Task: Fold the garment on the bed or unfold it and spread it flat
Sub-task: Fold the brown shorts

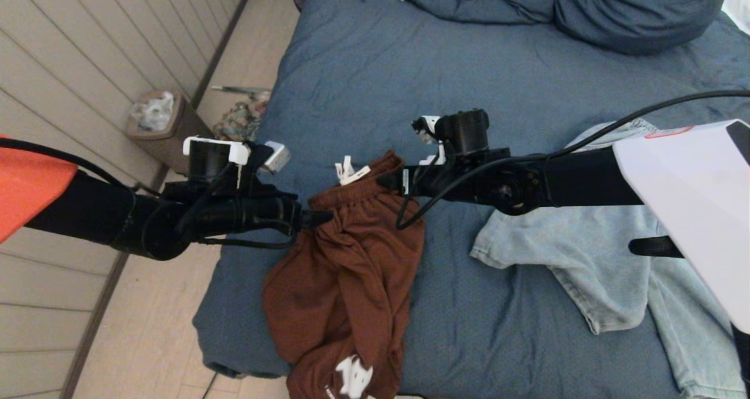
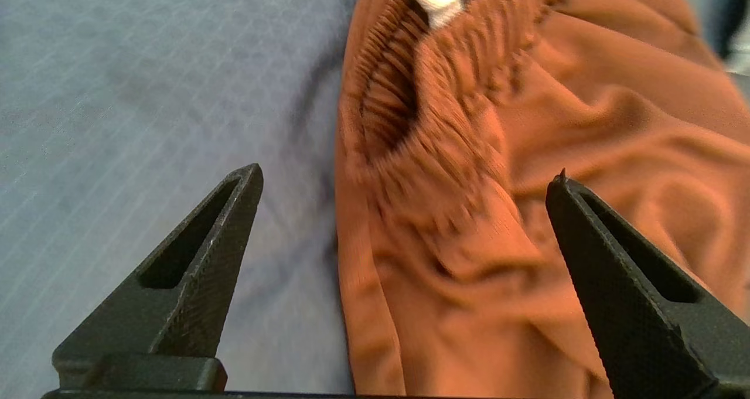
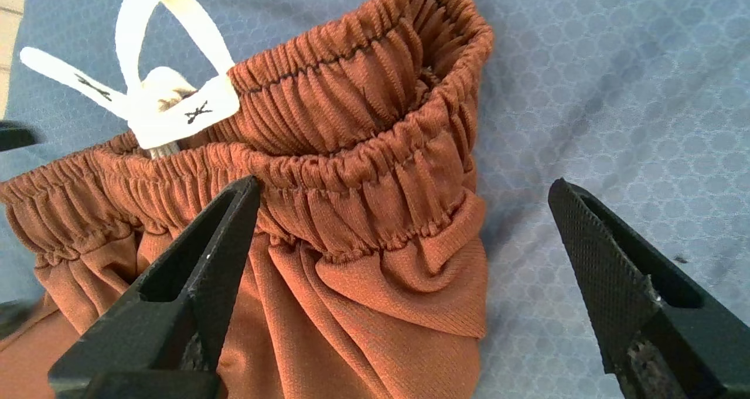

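Barely started, I'd say: the rust-brown shorts (image 1: 345, 270) sit crumpled at lower centre of the blue bed (image 1: 498, 82), nothing spread or folded. Left gripper (image 2: 404, 179) and right gripper (image 3: 404, 182) flank the waistband, jaws wide open, holding nothing. Pale jeans (image 1: 586, 241) at right; wood floor (image 1: 146, 328) and bin (image 1: 161, 123) at left.

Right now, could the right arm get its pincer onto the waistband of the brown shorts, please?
Probably yes. The right pincer is open and hangs just above the waistband, one finger over the fabric, the other over bare bed. Nothing lies between; the drawstring sits off to one side.
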